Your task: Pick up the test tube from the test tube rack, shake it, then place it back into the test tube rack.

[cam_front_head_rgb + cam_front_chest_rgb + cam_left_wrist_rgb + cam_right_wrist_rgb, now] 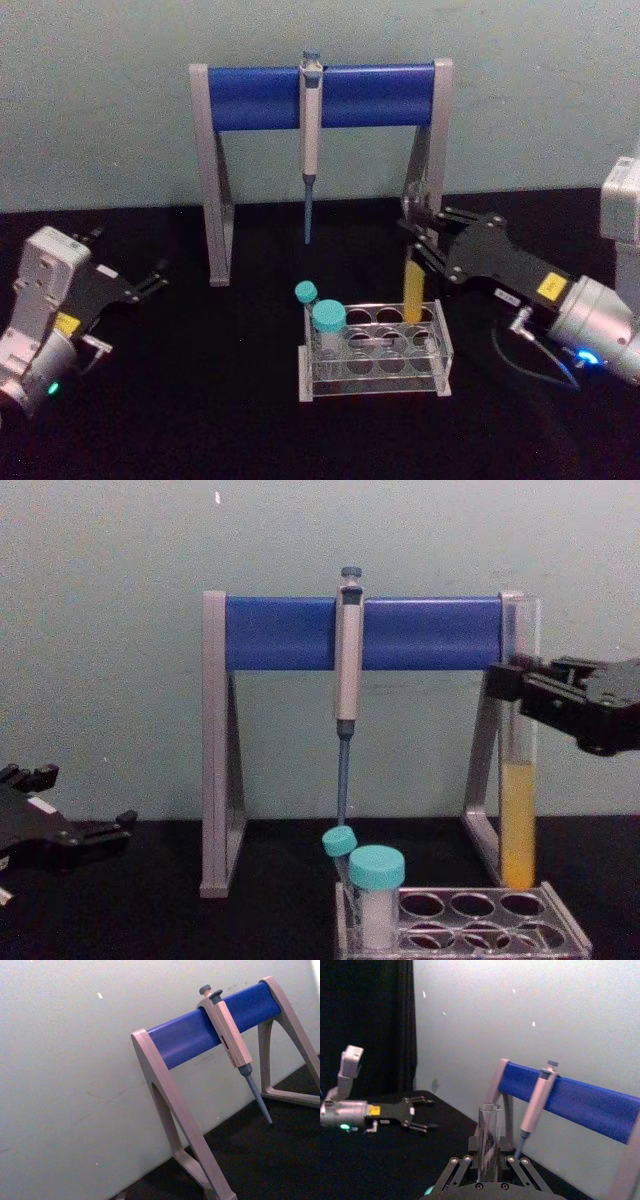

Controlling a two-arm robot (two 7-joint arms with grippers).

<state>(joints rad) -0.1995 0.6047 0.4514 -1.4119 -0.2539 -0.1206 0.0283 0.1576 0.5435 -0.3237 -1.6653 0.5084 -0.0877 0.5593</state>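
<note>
The test tube (413,292) is a tall clear glass tube with yellow liquid in its lower part (518,820). It stands upright at the back right corner of the test tube rack (440,352). Its rounded bottom is level with the rim of the corner hole, and I cannot tell whether it is inside. My right gripper (412,240) comes in from the right and is shut on the tube's upper part (515,685). The right wrist view shows the tube (489,1135) between the fingers. My left gripper (158,278) rests open at the far left of the table, well away from the rack.
A short white tube with a wide teal cap (328,325) and a thin teal-capped tube (306,293) stand in the rack's left holes. Behind the rack rises the grey-and-blue pipette stand (320,95), with a pipette (310,150) hanging from it. The stand's right leg (485,780) is just behind the tube.
</note>
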